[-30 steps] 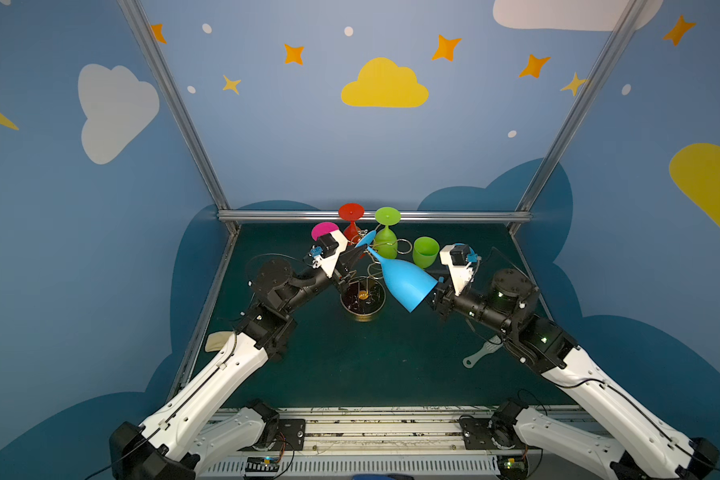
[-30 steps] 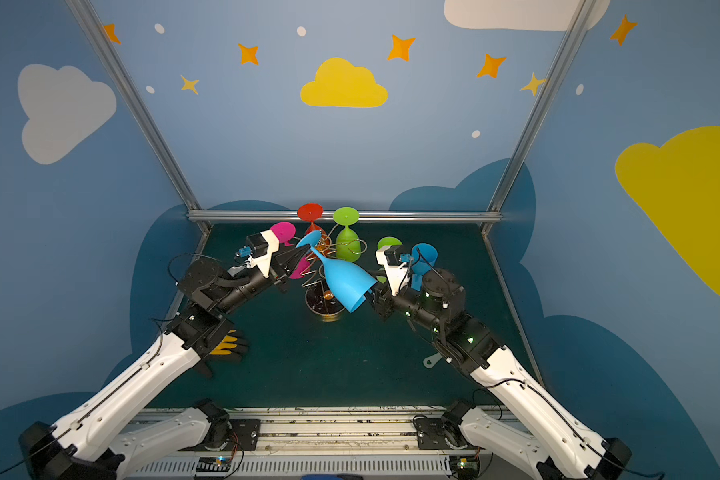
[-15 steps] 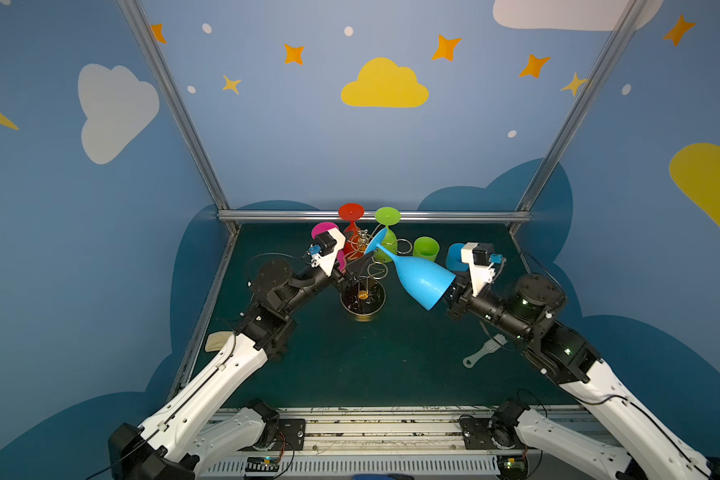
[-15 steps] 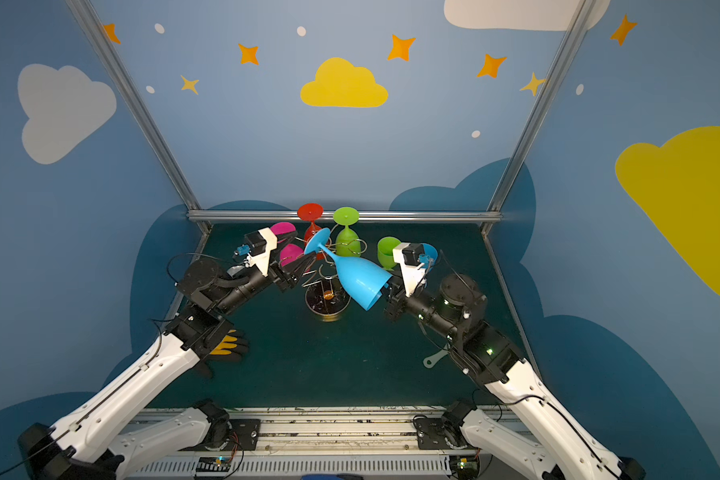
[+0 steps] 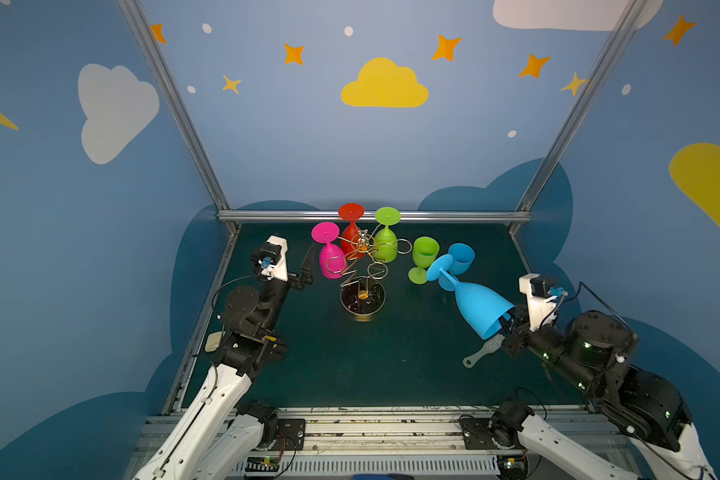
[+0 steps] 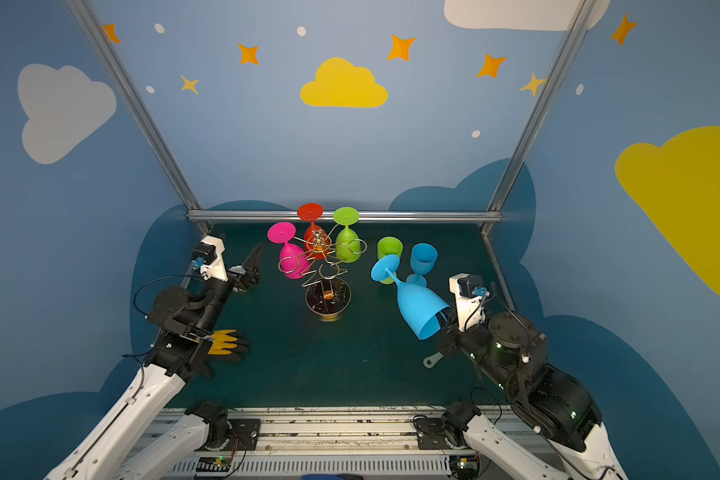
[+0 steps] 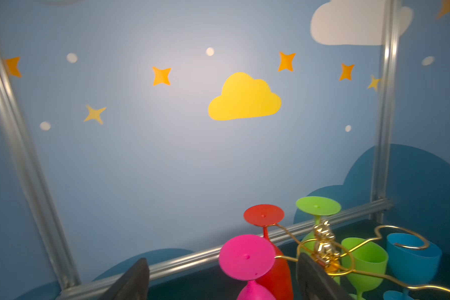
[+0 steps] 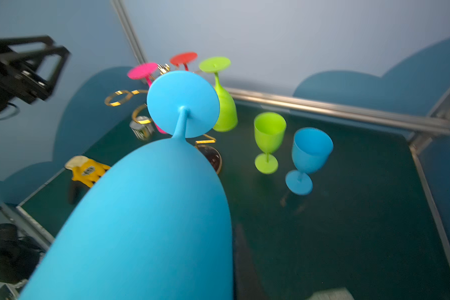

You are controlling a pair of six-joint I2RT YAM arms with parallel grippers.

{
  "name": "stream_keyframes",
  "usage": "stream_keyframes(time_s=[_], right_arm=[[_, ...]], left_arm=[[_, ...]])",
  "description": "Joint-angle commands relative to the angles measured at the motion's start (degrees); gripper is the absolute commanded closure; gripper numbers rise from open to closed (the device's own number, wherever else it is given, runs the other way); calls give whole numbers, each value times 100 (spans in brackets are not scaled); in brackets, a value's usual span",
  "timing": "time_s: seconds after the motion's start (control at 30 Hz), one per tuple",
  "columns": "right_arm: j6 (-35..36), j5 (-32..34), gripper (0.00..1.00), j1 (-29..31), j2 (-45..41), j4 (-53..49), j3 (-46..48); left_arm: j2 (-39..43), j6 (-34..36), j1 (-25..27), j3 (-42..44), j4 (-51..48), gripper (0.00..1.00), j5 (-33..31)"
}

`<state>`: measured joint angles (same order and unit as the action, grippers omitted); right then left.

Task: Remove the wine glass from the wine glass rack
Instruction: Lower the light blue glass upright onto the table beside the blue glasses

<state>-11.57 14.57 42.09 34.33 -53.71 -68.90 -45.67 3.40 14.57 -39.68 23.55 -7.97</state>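
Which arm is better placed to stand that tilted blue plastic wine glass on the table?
Likely right. The right gripper is shut on the tilted blue plastic wine glass; the left gripper is open, empty, beside the gold wire rack.

The blue wine glass [image 5: 481, 305], which a second ago lay tilted just beside the wine glass rack [image 5: 362, 266] with its foot among the rack's arms, has been drawn clear toward the right edge of the worktop [image 5: 371, 365]. It now hangs well apart from the rack, its foot in front of the standing green glass [image 5: 425, 253] and the standing blue glass [image 5: 460, 257]. The right gripper [image 5: 506, 326], clamped on the bowl's rim, has pulled back with it. The left gripper [image 5: 306, 266], then closed at the rack by the glass's foot, has spread its jaws wide and backed off toward the left edge.
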Motion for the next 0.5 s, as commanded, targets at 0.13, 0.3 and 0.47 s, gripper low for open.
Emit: stream_keyframes(time_s=[0.13,0.3,0.47], right_arm=[[-389,544,100,-233,1174,-1701,-169],[-20,215,100,-863,2251,-1818,-280],[387,47,100,-1595,3070,-1839,-484]], left_arm=[[-32,-1495,-1068,211,164,13,261],[-85,-1807,-1453,320,182,13,325],[32,-1738,-1554,328,102,13,237]])
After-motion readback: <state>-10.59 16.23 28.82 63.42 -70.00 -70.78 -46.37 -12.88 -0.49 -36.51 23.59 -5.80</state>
